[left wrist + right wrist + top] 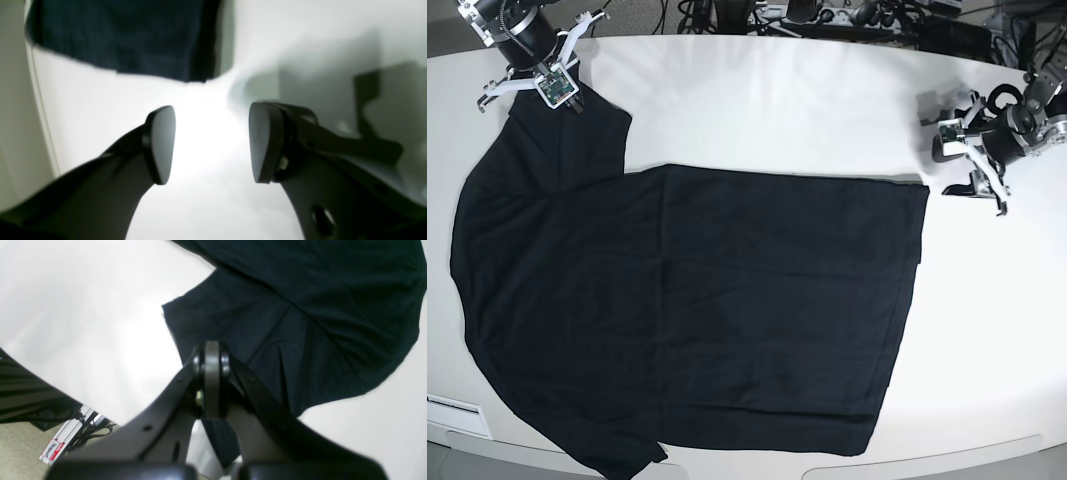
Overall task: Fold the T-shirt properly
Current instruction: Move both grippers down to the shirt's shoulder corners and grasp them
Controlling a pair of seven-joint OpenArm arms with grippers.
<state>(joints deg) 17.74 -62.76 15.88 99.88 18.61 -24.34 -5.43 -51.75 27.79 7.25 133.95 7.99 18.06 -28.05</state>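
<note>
The black T-shirt (pixel 697 310) lies spread flat on the white table (pixel 777 100), with its hem side toward the right. At the far left corner my right gripper (pixel 562 95) is shut but empty, well above the T-shirt's sleeve; the right wrist view shows the dark fabric (pixel 300 323) lying below the closed fingers (pixel 211 373). My left gripper (pixel 952 160) hovers just off the T-shirt's upper right corner. Its fingers stand open (pixel 211 143) with nothing between them, and the T-shirt corner (pixel 126 36) lies ahead of them.
Cables and equipment (pixel 827 15) line the table's far edge. The table's left edge (pixel 40 106) runs close beside the left gripper in its wrist view. Floor with a labelled item (pixel 53 448) shows below the right gripper. The T-shirt's lower part reaches the rounded front edge (pixel 927 465).
</note>
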